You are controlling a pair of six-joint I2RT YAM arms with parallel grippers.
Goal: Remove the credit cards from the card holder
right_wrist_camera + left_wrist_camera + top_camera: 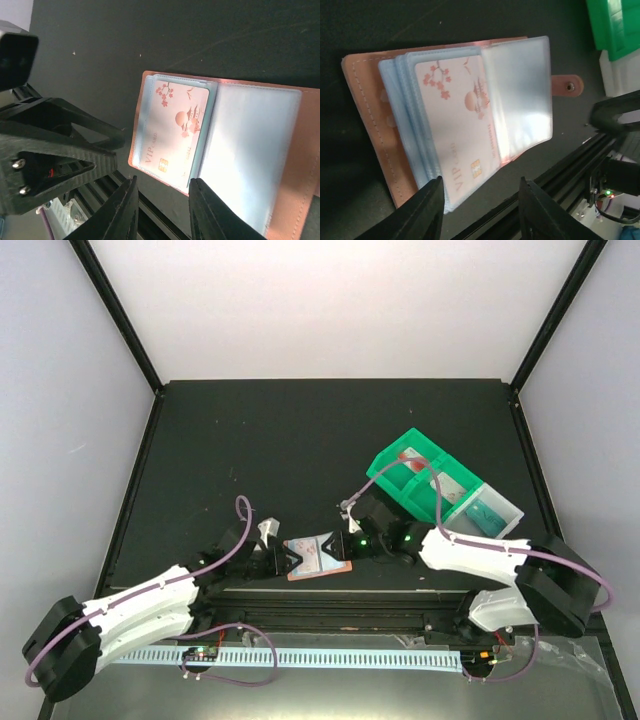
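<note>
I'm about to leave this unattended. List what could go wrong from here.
1. The card holder lies loose beside the near rail. Pulling the pink card may drag the whole holder along unless one gripper pins it.
2. The card sits among stacked pale blue sleeves, so the fingers may pinch sleeve and card together.
3. The left gripper and right gripper both crowd the same near edge and could collide.

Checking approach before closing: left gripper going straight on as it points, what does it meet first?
Left gripper would likely meet the pale pink blossom-printed VIP card in its blue sleeve, at the near edge of the open salmon leather-like card holder; depth unclear.
</note>
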